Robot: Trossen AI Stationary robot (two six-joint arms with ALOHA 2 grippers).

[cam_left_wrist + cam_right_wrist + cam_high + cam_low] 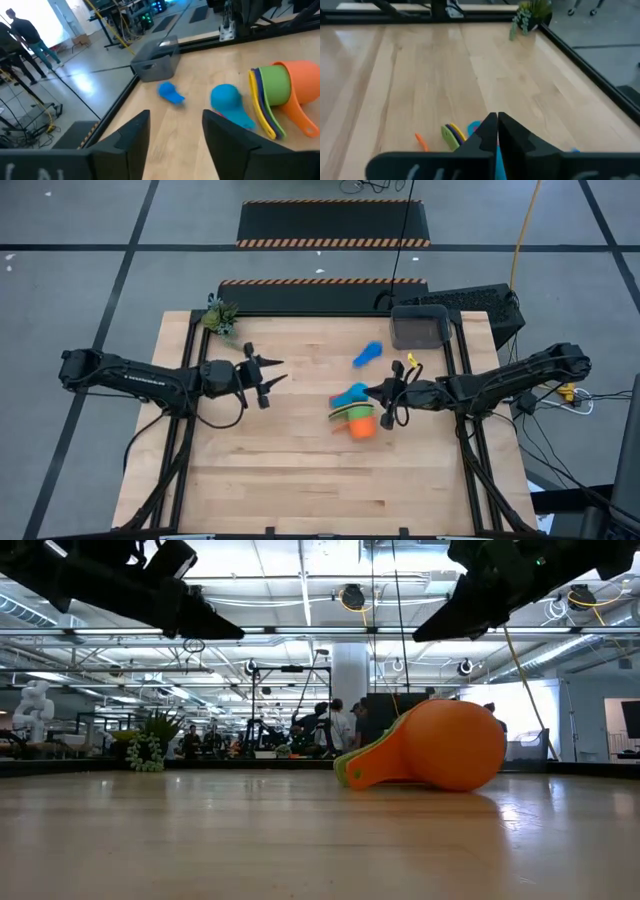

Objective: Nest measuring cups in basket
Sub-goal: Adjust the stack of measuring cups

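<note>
the cups are still out on the table point(300, 480), so nesting is underway while the transfer into the basket point(419, 327) has not begun. the basket sits at the far right corner, and nothing can be seen inside it.

the right pincer point(383, 392) hovers just beside the cluster of cups at mid-table, its fingers point(496, 131) pressed together, and no cup shows between them. the left pincer point(268, 372) hangs well apart from the cups over the left half of the table, its fingers point(131, 135) spread with nothing between them.

counted: one nested stack lying on its side, showing an orange cup point(300, 85) outermost, a green cup point(274, 85) inside it, and yellow point(254, 95) and navy rims at the edge. a light blue cup point(227, 100) lies touching the stack, and a blue cup point(169, 92) lies alone between stack and basket. a red cup cannot be told apart. one basket, two pincers.

the next move likely calls for picking up a loose blue cup by its handle and seating it with the stack.
</note>
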